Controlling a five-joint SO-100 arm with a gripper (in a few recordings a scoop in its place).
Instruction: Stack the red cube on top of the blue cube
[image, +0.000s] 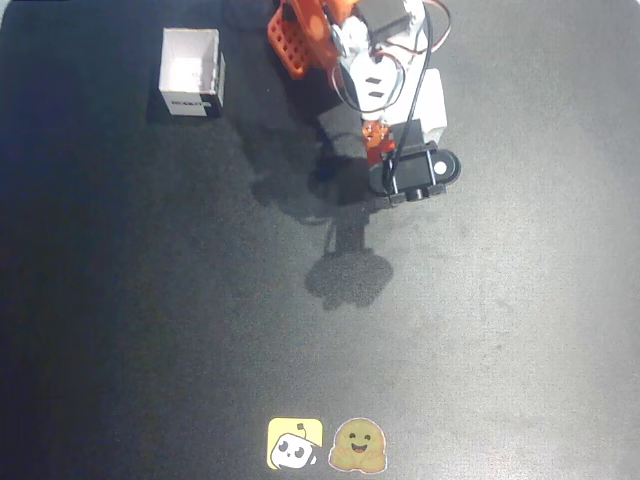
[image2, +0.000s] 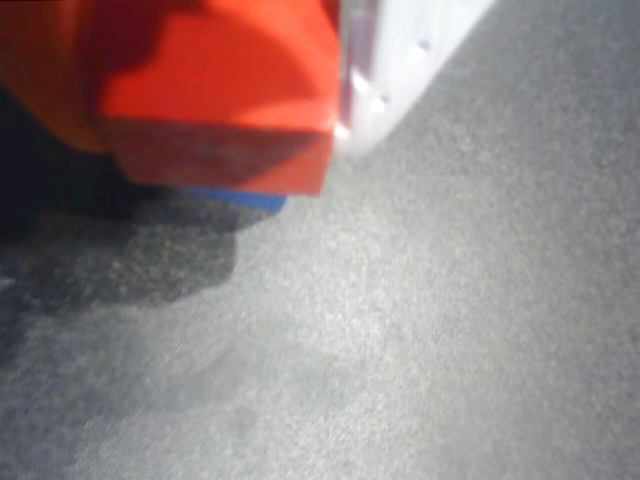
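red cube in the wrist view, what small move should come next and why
Probably a slow, short descent, then release. In the wrist view the red cube sits between the fingers, and a sliver of the blue cube peeks out just beneath its lower edge, so it looks roughly above it. Whether they already touch, I cannot tell. In the overhead view the arm hides both cubes.
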